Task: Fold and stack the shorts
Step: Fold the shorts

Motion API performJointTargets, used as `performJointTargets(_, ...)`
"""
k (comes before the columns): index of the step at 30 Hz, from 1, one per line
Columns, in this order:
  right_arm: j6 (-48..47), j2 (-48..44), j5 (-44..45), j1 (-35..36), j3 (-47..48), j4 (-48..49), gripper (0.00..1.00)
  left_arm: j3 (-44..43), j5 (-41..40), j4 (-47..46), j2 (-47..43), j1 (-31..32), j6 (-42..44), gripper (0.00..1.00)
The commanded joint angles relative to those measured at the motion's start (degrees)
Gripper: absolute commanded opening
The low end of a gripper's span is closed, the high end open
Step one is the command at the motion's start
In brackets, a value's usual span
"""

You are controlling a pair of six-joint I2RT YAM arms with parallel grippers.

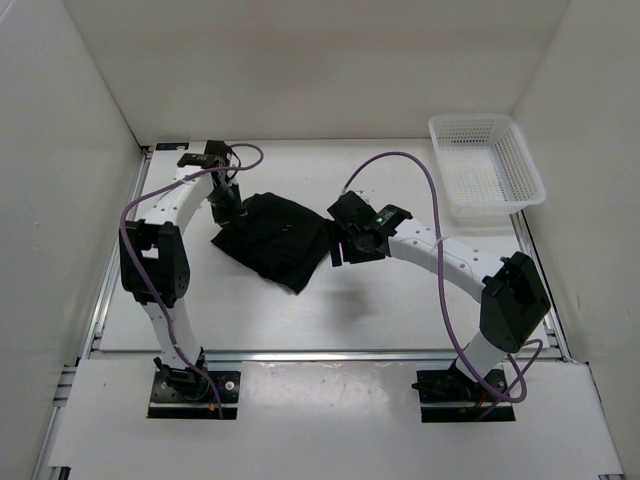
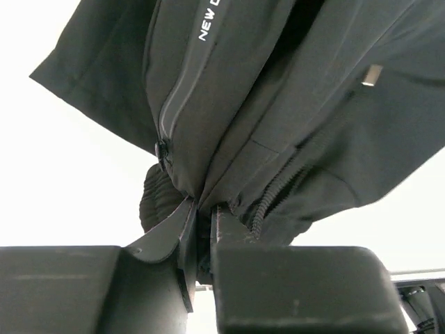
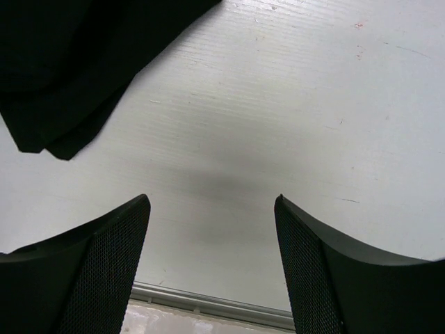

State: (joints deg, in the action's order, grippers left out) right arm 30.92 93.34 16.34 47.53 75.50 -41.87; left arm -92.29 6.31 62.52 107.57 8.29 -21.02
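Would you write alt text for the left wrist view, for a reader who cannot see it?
The left gripper is clamped shut on a bunched edge of the black shorts, which fill most of the frame against the white table. A zipper and a braided drawstring are visible.

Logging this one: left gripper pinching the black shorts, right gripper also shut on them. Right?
Not quite. The left gripper does pinch the shorts, but the right gripper is open over the table, holding nothing, as the right wrist view shows.
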Motion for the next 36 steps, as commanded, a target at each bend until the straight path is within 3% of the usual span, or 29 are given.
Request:
performJointTargets(1, -0.5, -1.4, 0.3, -0.2, 0.4, 0.5, 0.78, -0.4, -0.3, -0.3, 5.7, -1.0, 1.0, 0.2)
performJointTargets(2, -0.5, -1.9, 0.3, -0.2, 0.4, 0.5, 0.78, -1.2, -2.1, -0.3, 6.7, -1.5, 1.0, 0.31)
performJointTargets(3, -0.5, -1.9, 0.3, -0.2, 0.4, 0.5, 0.78, -1.7, -3.4, -0.3, 7.5, -1.5, 1.0, 0.61)
performJointTargets(6, -0.5, -3.1, 0.9, -0.2, -0.2, 0.5, 0.78, -3.5, -9.0, 0.8, 7.4, -2.7, -2.3, 0.89)
performJointTargets(8, -0.5, -3.8, 1.4, -0.2, -0.8, 0.5, 0.78, -4.0, -12.4, 0.8, 4.7, -4.0, -4.5, 0.96)
performJointTargets(14, -0.5, -4.4, -0.7, -0.2, 0.6, 2.5, 0.77, -5.4, -15.4, 2.8, -3.5, -4.9, -7.9, 0.96)
performJointTargets(17, -2.8, 0.4, -8.0, 0.3, 5.3, 6.9, 0.51, -4.3, -11.4, 2.2, -6.8, -3.3, -7.9, 0.93)
performJointTargets(18, -3.4, 2.0, -10.1, 1.6, 7.1, 7.8, 0.31, -3.3, -10.0, 2.2, -7.5, -3.3, -7.9, 0.91)
performJointTargets(19, -3.9, 3.9, -11.6, 2.4, 11.3, 8.6, 0.22, -2.4, -7.4, 0.6, -7.5, -3.3, -7.9, 0.86)
performJointTargets(22, -6.4, 13.2, -16.5, 5.1, 19.5, 9.2, 0.07, 1.8, -5.1, -1.5, -7.5, -3.3, -7.4, 0.77)
performJointTargets(26, -6.4, 26.8, -21.8, 5.6, 33.2, 8.5, 0.03, 5.4, -3.1, -4.4, -4.3, -3.3, -6.0, 0.59)
performJointTargets(29, -6.4, 33.5, -23.4, 5.6, 38.2, 8.5, 0.01, 6.0, -2.4, -5.8, -0.4, -3.3, -5.4, 0.43)
performJointTargets(32, -5.8, 36.5, -22.2, 5.6, 38.3, 7.2, 0.01, 6.5, -2.4, -6.5, 2.6, -3.3, -4.4, 0.31)
performJointTargets(36, -4.6, 37.6, -19.7, 5.6, 33.9, 7.2, 0.01, 7.8, -1.8, -7.8, 3.9, -3.3, -3.9, 0.29)
